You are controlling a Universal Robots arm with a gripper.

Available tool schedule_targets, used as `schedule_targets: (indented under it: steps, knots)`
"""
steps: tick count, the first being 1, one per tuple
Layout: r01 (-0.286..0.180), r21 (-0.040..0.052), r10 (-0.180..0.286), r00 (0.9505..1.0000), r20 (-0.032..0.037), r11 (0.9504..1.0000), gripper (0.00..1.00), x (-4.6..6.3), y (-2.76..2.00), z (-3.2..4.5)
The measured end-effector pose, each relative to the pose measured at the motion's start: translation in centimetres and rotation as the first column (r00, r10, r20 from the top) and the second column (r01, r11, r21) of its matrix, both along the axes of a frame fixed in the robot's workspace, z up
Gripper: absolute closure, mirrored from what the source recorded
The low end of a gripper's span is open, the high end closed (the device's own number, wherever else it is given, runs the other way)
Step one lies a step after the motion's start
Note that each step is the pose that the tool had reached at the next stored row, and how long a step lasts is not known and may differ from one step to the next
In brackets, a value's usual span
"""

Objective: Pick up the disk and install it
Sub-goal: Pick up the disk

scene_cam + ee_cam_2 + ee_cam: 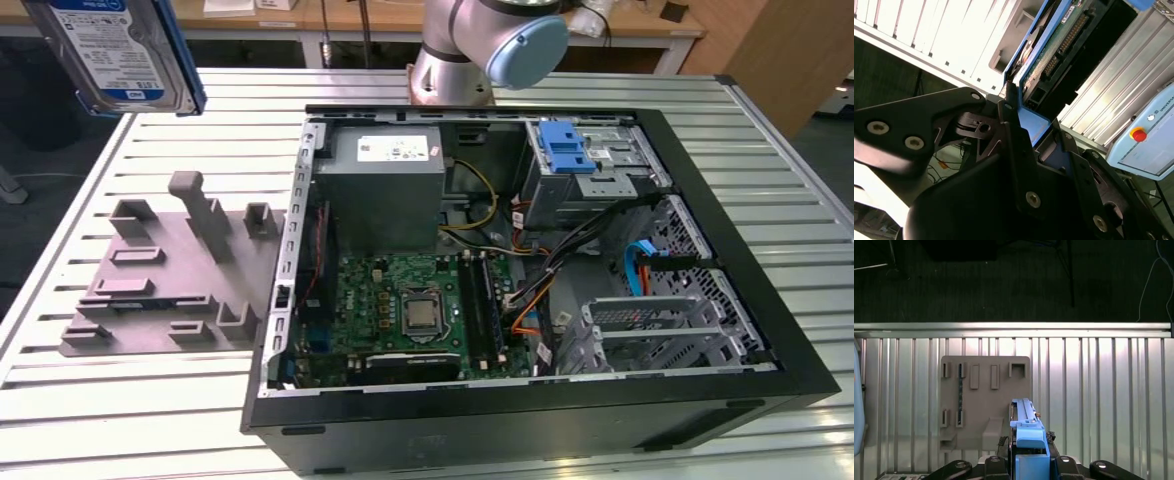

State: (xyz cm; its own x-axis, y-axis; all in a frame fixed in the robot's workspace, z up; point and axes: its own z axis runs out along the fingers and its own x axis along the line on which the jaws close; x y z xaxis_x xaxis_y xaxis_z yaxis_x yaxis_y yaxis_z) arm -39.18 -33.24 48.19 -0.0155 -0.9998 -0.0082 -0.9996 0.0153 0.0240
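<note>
- The disk (114,50) hangs in the air at the exterior view's upper left. It is above the table (134,420) and well apart from the open case (534,405). The grey holder (160,285) lies on the table below, near it.
- The gripper (1034,127) is clamped on the disk. In both wrist views the black fingers (1010,125) sit on either side of one end of the blue carrier (1029,435), and the rest of the disk sticks out beyond them.
- Treat it as a stiff, dense slab, heavy for its size. Held by one end, it will likely lever against the pads on a fast swing and tilt.
- The metal faces look smooth and slippery. The plastic carrier gives better purchase, though it may flex or pop loose under a hard squeeze.
- It is fragile to knocks. The bare green board (1064,35) and its connector lie open on one face, so your hold belongs on the edges, off that face.
- The exterior view cuts the disk's upper part off at the picture's edge.
- In the second wrist view the finger bodies cover the contact itself, so you can't tell how deep the carrier sits between the pads.
- Cables crowd the cage (587,185) under its blue latch (571,150). Whether a bay is free can't be made out.
</note>
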Motion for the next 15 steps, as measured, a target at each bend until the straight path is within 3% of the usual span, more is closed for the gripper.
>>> schedule_targets:
  steps: [15]
  knots:
    - [0.000,0.0001,0.000,1.0000,0.0001,1.0000,0.64,0.33,0.00,-0.01]
